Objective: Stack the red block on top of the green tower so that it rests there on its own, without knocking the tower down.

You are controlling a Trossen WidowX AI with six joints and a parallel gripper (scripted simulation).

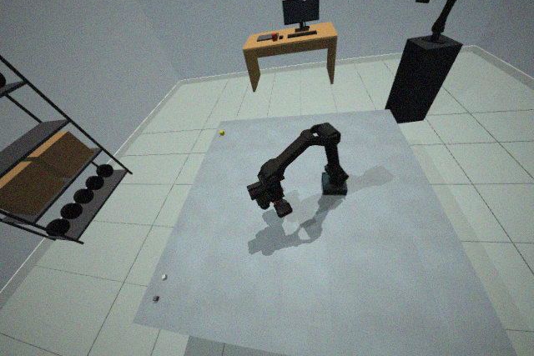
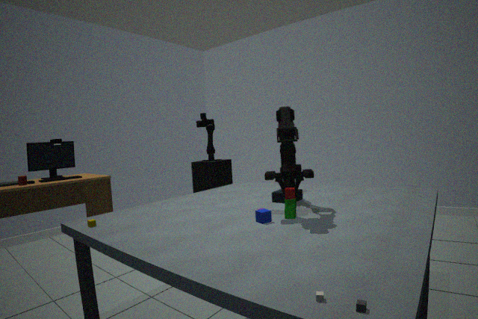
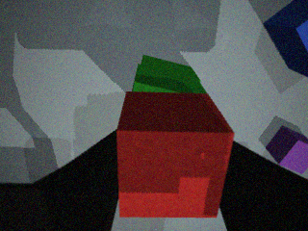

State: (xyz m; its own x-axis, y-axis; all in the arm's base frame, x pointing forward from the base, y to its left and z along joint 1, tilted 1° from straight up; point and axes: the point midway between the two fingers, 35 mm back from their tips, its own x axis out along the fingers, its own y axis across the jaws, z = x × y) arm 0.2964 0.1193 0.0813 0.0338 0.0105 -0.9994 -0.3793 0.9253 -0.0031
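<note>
The room has pale walls and a tiled floor [image 1: 148,197] [image 2: 34,269]. In it stands the bench [image 1: 366,257] [image 2: 231,253], which has a smooth grey top with shadows of the arm upon it. Behind it are a wooden desk [image 1: 297,43] [image 2: 42,196] with a monitor [image 1: 300,9] [image 2: 50,155], and a black pedestal [image 1: 420,76] [image 2: 212,175] that carries a second arm [image 1: 446,7] [image 2: 210,137].

The working arm [image 1: 297,147] [image 2: 287,153] is bent over the bench, so that its tool [image 1: 275,208] [image 2: 290,188] [image 3: 166,138] points downward. The tool is partly open, only by the width of the red block, and grips it by two opposite sides; this probably leaves the underside free for setting down.

The green tower [image 2: 290,208] [image 3: 168,77] stands upright on the bench, and the blue block [image 2: 263,216] [image 3: 289,43] is beside it. The red block [image 2: 290,193] [image 3: 173,164] appears directly over the tower in the exterior view, but the wrist view shows the green beyond it, so I cannot tell if they touch. The smallest, a purple block [image 3: 294,151], lies near the blue one.
</note>
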